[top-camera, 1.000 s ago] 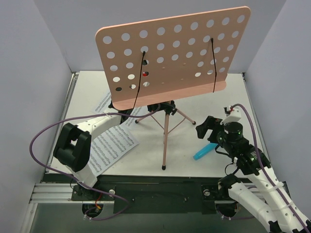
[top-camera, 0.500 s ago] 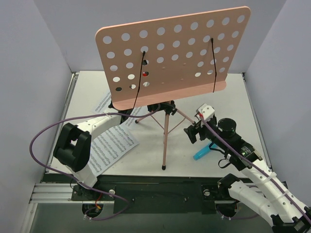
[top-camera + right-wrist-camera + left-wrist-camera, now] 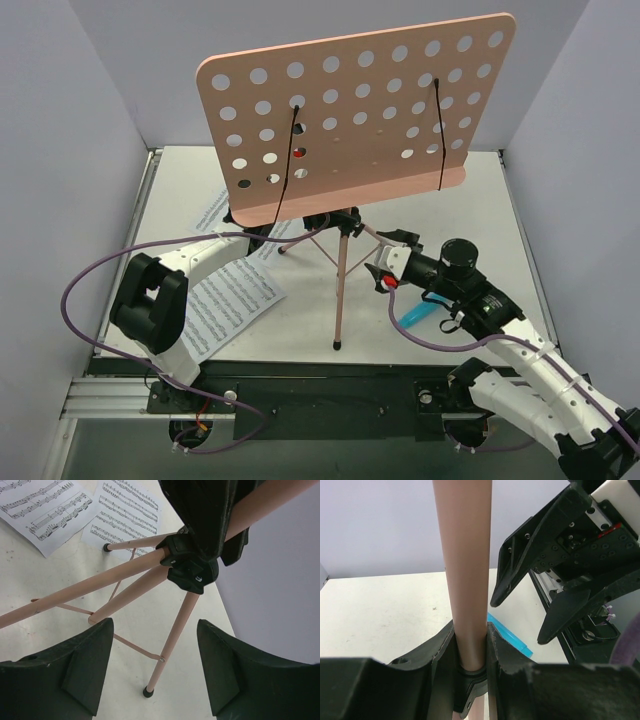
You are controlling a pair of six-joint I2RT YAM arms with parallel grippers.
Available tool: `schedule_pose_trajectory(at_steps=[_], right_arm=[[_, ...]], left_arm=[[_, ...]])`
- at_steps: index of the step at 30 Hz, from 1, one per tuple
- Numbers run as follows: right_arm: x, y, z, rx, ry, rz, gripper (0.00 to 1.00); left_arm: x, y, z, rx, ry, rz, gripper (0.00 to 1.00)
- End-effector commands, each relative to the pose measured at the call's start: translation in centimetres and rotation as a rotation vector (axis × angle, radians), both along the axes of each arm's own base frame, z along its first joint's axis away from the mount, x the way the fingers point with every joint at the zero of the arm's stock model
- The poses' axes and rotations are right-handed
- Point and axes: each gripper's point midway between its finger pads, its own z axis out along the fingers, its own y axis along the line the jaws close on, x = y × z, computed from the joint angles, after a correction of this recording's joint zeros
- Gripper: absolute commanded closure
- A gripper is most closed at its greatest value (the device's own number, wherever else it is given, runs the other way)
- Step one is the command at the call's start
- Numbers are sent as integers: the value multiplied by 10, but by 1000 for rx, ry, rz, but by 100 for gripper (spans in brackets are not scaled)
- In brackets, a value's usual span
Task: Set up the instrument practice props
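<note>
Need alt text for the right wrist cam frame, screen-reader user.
The right gripper has its black fingers open, framing the pink music stand tripod legs, which meet at a black hub above a white table. Two sheets of printed music lie flat on the table at upper left.

Soft, even overhead light.
Faint shadows under the stand (image 3: 380,188) on the worktop (image 3: 300,330); wrist views' near foregrounds blur.
</note>
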Motion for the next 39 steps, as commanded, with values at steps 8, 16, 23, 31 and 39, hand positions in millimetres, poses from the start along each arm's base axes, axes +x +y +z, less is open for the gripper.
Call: schedule_pose_trajectory(at_steps=[8,16,23,31,39], right_arm=[[8,30,45,-1,-202,154,41],[14,33,46,-22,-227,157,46],[22,35,46,-46,-254,155,50],[30,37,41,-78,-267,147,53],[37,38,32,-102,-255,144,62]], left_arm=[[-6,1,-43,87,120,-65,100],[-5,0,-44,87,132,-71,100],[-5,1,-45,88,132,-69,100],[-4,1,-47,90,137,-70,100],[-3,2,-49,91,139,-67,100]])
